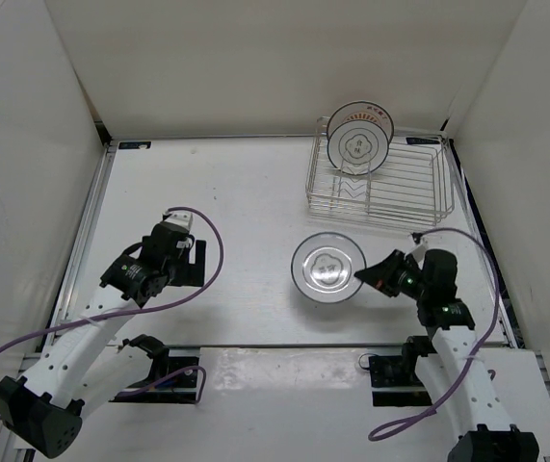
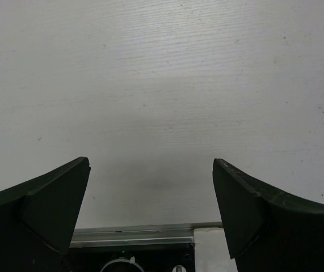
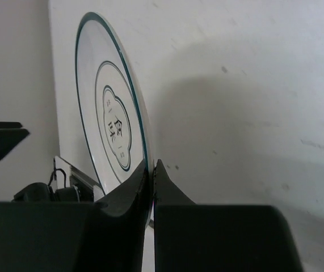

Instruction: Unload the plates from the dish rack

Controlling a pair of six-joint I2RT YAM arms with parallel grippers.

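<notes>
A white plate with a dark rim (image 1: pixel 328 268) lies flat just over the table in front of the dish rack, and my right gripper (image 1: pixel 369 276) is shut on its right rim. In the right wrist view the plate (image 3: pixel 112 113) shows edge-on, its rim pinched between my fingers (image 3: pixel 152 175). A second plate with orange ring markings (image 1: pixel 358 137) stands upright in the back left corner of the silver wire dish rack (image 1: pixel 419 202). My left gripper (image 1: pixel 180 236) is open and empty over bare table at the left (image 2: pixel 150 187). A third plate is in the dish rack.
White walls close in the table on the left, back and right. The rack sits near the back right wall. A purple cable loops from each arm, and black mounts sit at the near edge.
</notes>
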